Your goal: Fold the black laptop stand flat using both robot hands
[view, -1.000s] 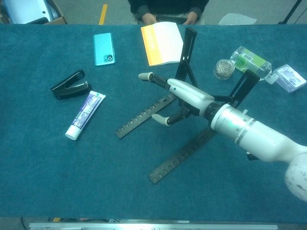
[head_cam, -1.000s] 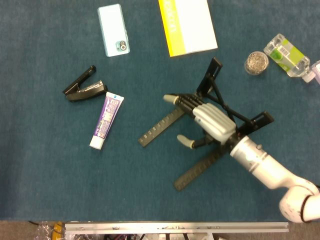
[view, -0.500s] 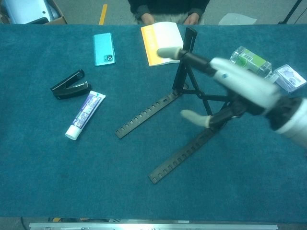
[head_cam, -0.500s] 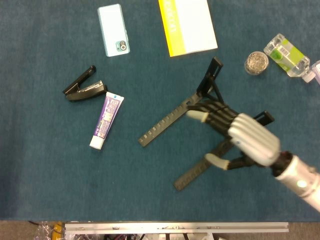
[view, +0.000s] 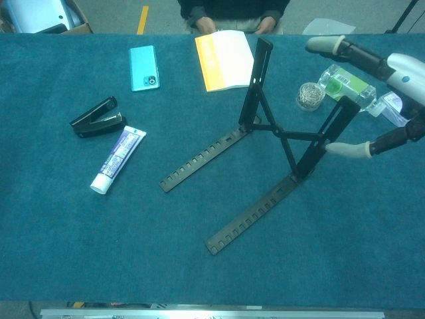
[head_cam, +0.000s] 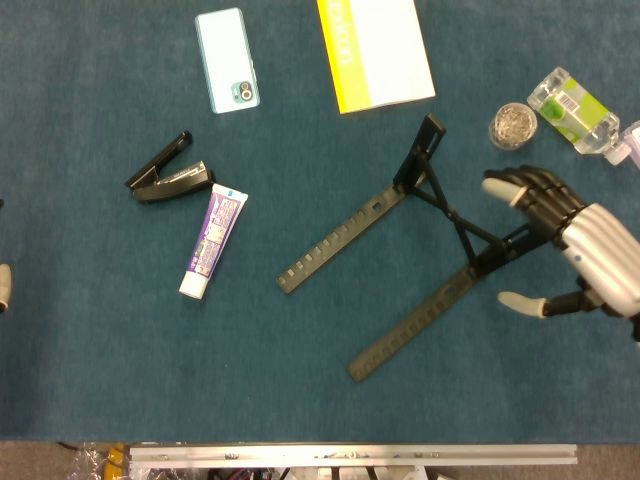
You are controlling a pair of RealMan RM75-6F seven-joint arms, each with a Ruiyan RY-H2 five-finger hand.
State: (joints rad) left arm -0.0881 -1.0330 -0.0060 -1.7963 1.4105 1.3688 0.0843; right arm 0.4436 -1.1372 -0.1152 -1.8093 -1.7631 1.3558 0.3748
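Observation:
The black laptop stand (head_cam: 340,240) stands unfolded mid-table, two notched rails flat on the cloth and its uprights raised and joined by crossed struts (view: 275,131). My right hand (head_cam: 585,248) hovers just right of the stand's right upright, fingers spread, thumb apart and nothing in it. In the chest view the right hand (view: 392,66) is up at the right edge, its thumb (view: 346,149) close to the right upright without touching. Only a pale fingertip of my left hand (head_cam: 3,287) shows at the far left edge, well away from the stand.
A teal phone (head_cam: 227,60) and a yellow-and-white booklet (head_cam: 375,50) lie at the back. A black stapler (head_cam: 168,180) and a toothpaste tube (head_cam: 212,240) lie to the left. A small jar (head_cam: 512,125) and a clear green-labelled bottle (head_cam: 572,108) sit behind the right hand.
My right hand has lifted off the stand's middle and drawn away to the right. The stand has stayed unfolded in place. A left fingertip has appeared at the left edge.

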